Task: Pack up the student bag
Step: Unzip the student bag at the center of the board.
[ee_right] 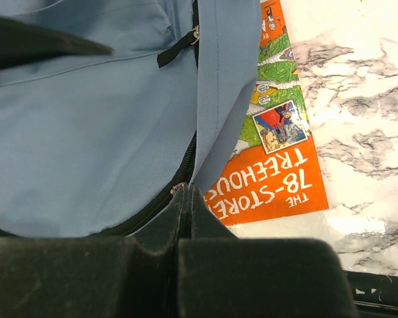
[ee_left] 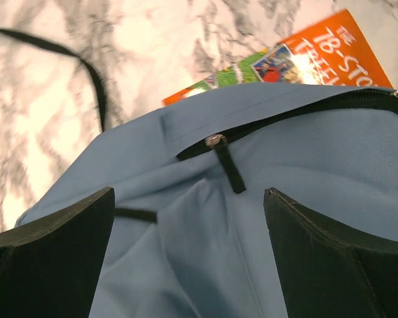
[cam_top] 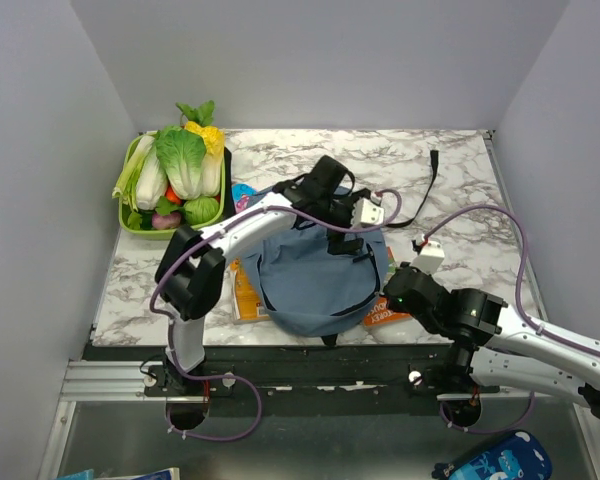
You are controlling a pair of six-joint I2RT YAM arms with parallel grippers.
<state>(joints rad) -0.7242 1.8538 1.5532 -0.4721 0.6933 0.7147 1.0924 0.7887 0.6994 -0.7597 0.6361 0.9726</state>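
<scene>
**Soft bag, zip tab in front of the open left hand**

The left gripper (ee_left: 189, 199) stands wide and holds nothing. The student bag (ee_left: 305, 172) lies right under it and fills the gap between its fingers (ee_left: 60, 245). Just ahead of the fingertips, a black zip tab (ee_left: 225, 162) hangs from the bag's dark zip line. Further out, a black strap (ee_left: 93, 86) trails over the marble table (ee_left: 40, 152).

The right gripper (ee_right: 186, 195) is pressed shut, its tips against the bag's edge by the zip. Whether a fold of cloth is nipped there I cannot tell. Beyond those tips and to their right, an orange book (ee_right: 272, 185) pokes out from under the bag.

The cloth creases and sags, so the bag looks light and limp. It would likely bunch up and slide rather than lift as one piece. The zip tab, or a seam beside the opening, seems the surest hold.
</scene>
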